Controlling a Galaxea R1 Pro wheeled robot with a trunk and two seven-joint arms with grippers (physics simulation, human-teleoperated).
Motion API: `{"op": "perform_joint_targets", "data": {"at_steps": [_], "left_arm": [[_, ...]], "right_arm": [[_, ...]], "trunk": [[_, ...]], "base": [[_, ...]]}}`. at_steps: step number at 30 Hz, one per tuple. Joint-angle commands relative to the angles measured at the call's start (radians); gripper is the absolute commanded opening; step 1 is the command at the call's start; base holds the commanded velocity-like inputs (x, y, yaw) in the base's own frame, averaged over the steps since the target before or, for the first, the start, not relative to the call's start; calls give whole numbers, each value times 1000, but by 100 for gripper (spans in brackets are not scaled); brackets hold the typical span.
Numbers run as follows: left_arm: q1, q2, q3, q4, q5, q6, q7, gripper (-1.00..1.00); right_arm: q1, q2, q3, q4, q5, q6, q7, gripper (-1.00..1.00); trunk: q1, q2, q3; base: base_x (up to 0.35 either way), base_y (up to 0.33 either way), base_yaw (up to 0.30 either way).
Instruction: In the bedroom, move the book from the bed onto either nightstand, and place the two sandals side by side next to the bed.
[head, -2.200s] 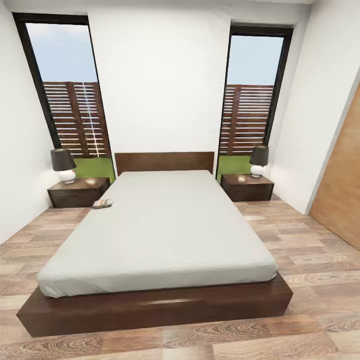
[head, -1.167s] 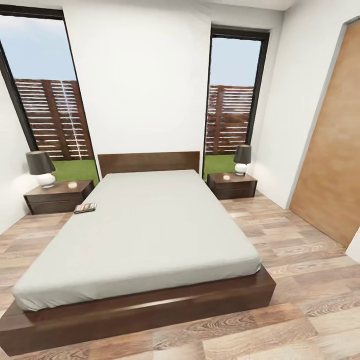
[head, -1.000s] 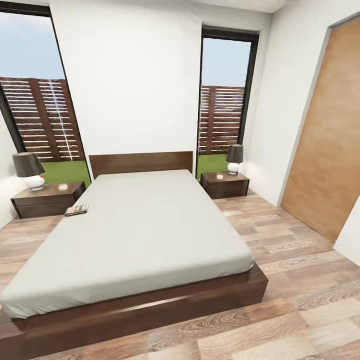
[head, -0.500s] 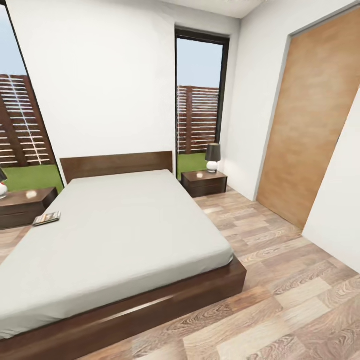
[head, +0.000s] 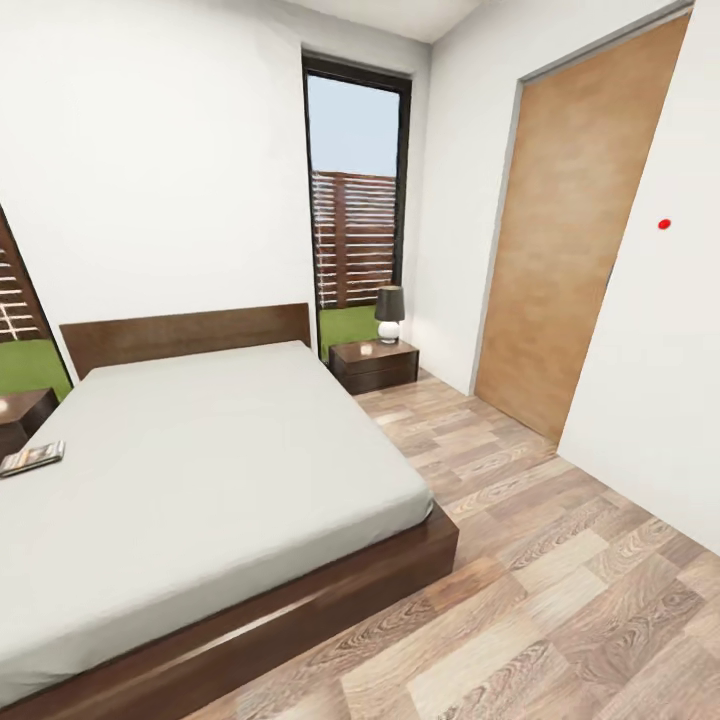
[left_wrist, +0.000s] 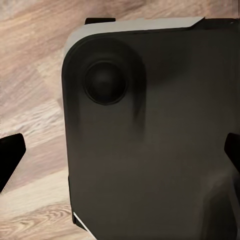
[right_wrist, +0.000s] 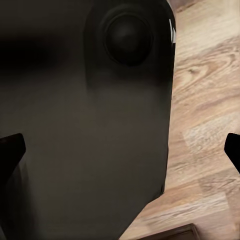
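From the head, the bed spreads from centre to nine o'clock, the book lying flat at its nine-o'clock edge. A nightstand with a lamp stands at one o'clock.

Left wrist: the left gripper, fingertips wide apart, empty, over the robot's dark body.

Right wrist: the right gripper likewise spread, holding nothing, beside wood floor.

Left gripper fingers spread, right gripper fingers spread

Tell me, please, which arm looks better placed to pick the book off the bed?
Left, tentatively: the book lies near the bed's edge at the head view's far left, the left arm's side. Both open grippers hang over the floor.
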Motion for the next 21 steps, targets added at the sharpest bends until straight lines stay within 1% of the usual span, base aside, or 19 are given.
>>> {"op": "perform_joint_targets", "data": {"at_steps": [1, 9, 21], "left_arm": [[0, 0, 0, -1, 0, 0, 0, 100], [0, -1, 0, 0, 0, 0, 0, 100], [0, -2, 0, 0, 0, 0, 0, 100]], "right_arm": [[0, 0, -1, 0, 0, -1, -1, 100], [0, -2, -1, 0, 0, -1, -1, 100], [0, -3, -1, 0, 0, -1, -1, 100]], "trunk": [[0, 0, -1], [0, 0, -1], [0, 0, -1]], "base": [[0, 0, -222], [0, 0, -241], [0, 0, -279]]}}
